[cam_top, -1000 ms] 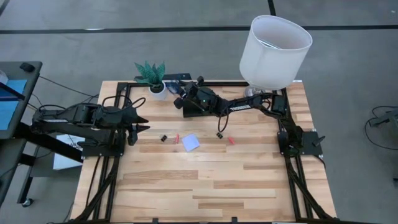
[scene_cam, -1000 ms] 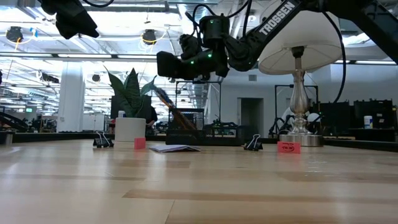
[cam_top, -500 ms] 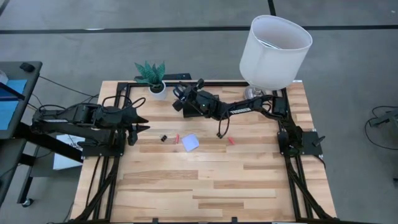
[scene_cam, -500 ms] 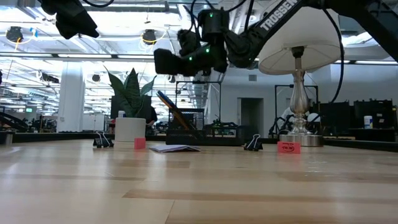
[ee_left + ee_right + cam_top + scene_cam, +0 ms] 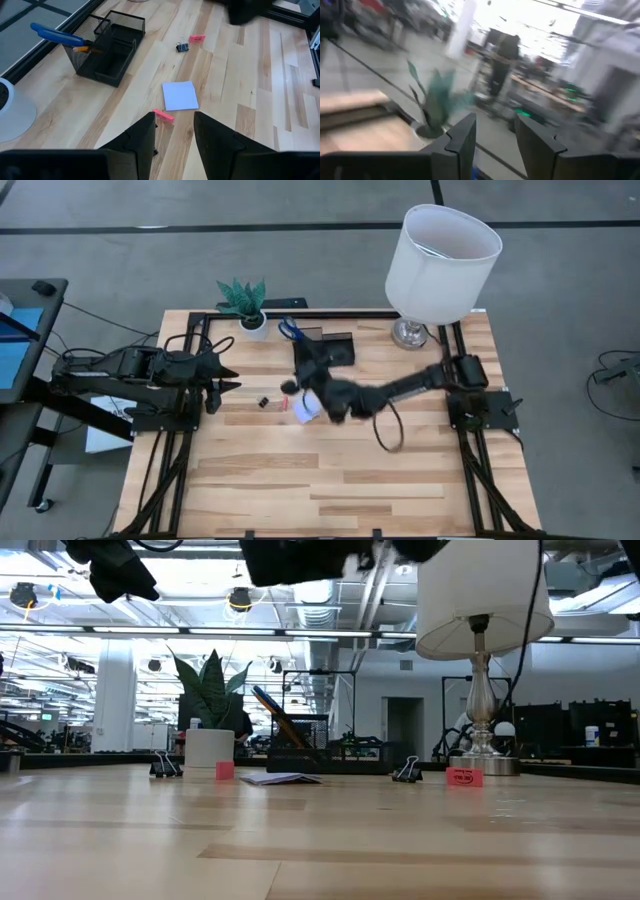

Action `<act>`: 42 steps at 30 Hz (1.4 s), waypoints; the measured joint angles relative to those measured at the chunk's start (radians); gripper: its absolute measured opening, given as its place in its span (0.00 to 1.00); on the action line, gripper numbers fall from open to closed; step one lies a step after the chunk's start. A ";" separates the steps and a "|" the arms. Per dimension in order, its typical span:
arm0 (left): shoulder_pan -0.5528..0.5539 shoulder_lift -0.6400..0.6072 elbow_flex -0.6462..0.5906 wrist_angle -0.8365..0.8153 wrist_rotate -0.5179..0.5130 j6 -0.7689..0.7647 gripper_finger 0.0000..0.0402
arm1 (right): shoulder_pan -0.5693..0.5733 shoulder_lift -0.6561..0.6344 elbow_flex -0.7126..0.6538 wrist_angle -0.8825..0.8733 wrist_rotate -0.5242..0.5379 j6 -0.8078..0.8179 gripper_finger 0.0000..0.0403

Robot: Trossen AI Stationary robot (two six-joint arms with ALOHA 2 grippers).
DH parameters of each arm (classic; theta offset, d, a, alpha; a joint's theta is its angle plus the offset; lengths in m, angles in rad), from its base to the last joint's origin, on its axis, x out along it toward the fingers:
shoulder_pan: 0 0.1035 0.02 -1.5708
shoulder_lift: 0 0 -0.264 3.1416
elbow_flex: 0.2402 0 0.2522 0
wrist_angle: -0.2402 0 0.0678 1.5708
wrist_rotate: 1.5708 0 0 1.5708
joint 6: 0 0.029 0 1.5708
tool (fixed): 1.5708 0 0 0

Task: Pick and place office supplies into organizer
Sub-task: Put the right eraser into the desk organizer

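— Nearest on the pale wooden surface point(image 5: 240, 120), what's loose?
— One pale square note pad point(image 5: 180, 95), two small red bits point(image 5: 164, 115) point(image 5: 197, 38), two tiny black binder clips, one by each bit.
— And the jaws?
— Left gripper point(image 5: 173, 131) part-open, empty. Right gripper point(image 5: 495, 137) parted, holding nothing, above the pad.
— Farther back?
— Black mesh organizer point(image 5: 107, 47) holding blue-handled scissors point(image 5: 56, 34).

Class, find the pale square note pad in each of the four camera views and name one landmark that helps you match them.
High view: note pad mid-table, partly under the right arm.
Low view: flat sheet in front of the organizer.
Left wrist view: note pad on the wood ahead of the fingers.
Right wrist view: not in it.
Shared landmark: the black organizer with blue-handled scissors.
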 joint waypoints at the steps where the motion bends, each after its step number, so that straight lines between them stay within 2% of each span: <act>1: 0.000 0.000 0.000 0.000 0.000 0.000 0.31 | 0.031 0.000 0.000 -0.001 0.067 -0.032 0.32; 4: 0.000 0.000 0.000 0.000 0.000 0.000 0.31 | 0.122 0.000 0.000 -0.001 0.265 -0.097 0.32; 6: 0.000 0.000 0.000 0.000 0.000 0.000 0.31 | 0.176 0.003 0.000 -0.001 0.360 -0.107 0.33; 12: 0.000 0.000 0.000 0.000 0.000 0.000 0.31 | 0.325 0.006 -0.037 0.000 0.369 0.055 0.32; 17: 0.000 0.000 0.000 0.000 0.000 0.000 0.31 | 0.440 0.007 -0.069 0.000 0.368 0.108 0.29; 26: 0.000 0.000 0.000 0.000 0.000 0.000 0.31 | 0.613 0.005 -0.130 0.000 0.365 0.057 0.28; 31: 0.000 0.000 0.000 0.000 0.000 0.000 0.31 | 0.645 0.002 -0.199 0.000 0.362 -0.068 0.28; 34: 0.000 0.000 0.000 0.000 0.000 0.000 0.31 | 0.627 -0.067 -0.258 -0.005 0.312 -0.108 0.28; 38: 0.000 0.000 0.000 0.000 0.000 0.000 0.31 | 0.588 -0.218 -0.334 -0.010 0.027 -0.024 0.28; 40: 0.000 0.000 0.000 0.000 0.000 0.000 0.31 | 0.572 -0.289 -0.362 -0.101 -0.105 0.028 0.28; 42: 0.000 0.000 0.000 0.000 0.000 0.000 0.31 | 0.565 -0.368 -0.382 -0.291 -0.155 0.124 0.28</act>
